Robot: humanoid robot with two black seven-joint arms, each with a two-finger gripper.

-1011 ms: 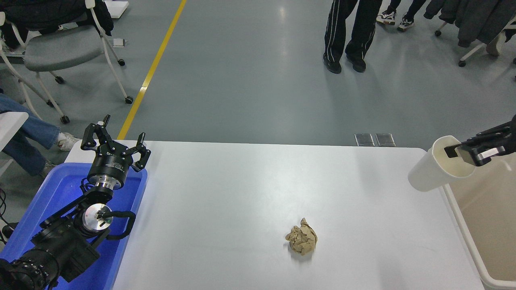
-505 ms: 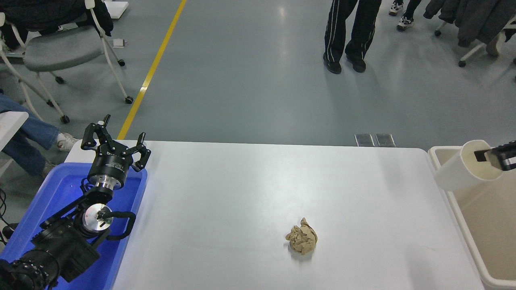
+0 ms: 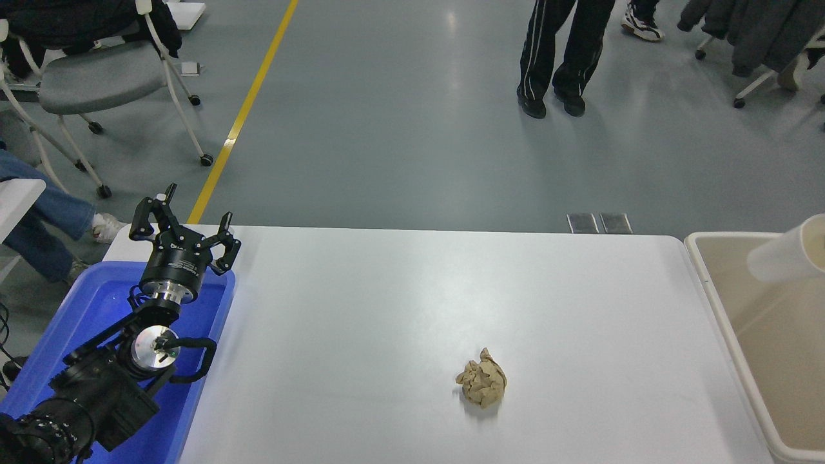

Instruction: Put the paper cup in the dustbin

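Note:
The white paper cup [image 3: 787, 252] hangs tilted in the air over the beige dustbin [image 3: 717, 303] at the right edge, its mouth cut off by the picture's border. The right gripper is out of view past that edge, so what holds the cup is hidden. The dustbin stands beside the table's right end, its inside showing bare. My left gripper [image 3: 183, 225] is parked open and empty over the blue tray at the lower left.
A crumpled tan paper ball [image 3: 482, 385] lies on the white table [image 3: 412, 309], right of the middle. A blue tray [image 3: 103, 303] sits under the left arm. A person's legs [image 3: 557, 55] stand on the floor beyond the table; chairs [image 3: 97, 77] stand at the far left.
The cup has moved right, from above the table's right edge to over the dustbin. The right gripper holding it has passed out of the picture.

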